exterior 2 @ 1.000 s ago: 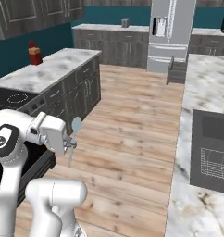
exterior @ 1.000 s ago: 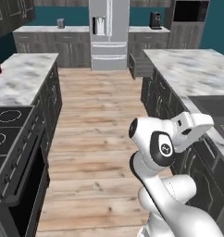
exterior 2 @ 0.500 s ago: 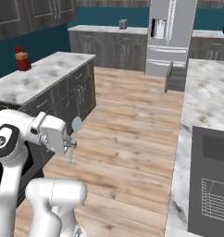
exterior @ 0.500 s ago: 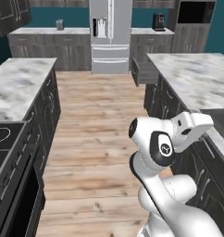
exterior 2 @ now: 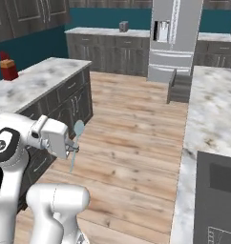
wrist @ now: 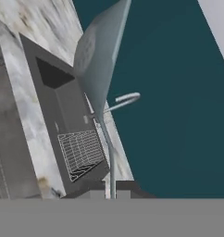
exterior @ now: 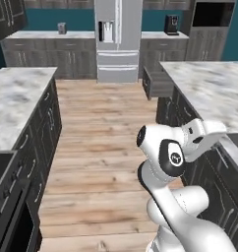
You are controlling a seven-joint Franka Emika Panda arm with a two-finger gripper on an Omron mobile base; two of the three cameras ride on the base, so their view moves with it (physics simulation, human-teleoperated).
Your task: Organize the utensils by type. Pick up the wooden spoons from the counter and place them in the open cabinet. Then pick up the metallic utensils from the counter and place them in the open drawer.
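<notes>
Upright, metal spoon (exterior 2: 76, 139) pinched in gripper (exterior 2: 69, 148)

I saw a silver fridge (exterior: 117, 39) at the far end of the plank floor (exterior: 104, 133), a coffee maker (exterior: 172, 23) to its right, a toaster (exterior: 61, 28) to its left — and, in the right base view, a red jar (exterior 2: 8, 69) on the left counter.
</notes>
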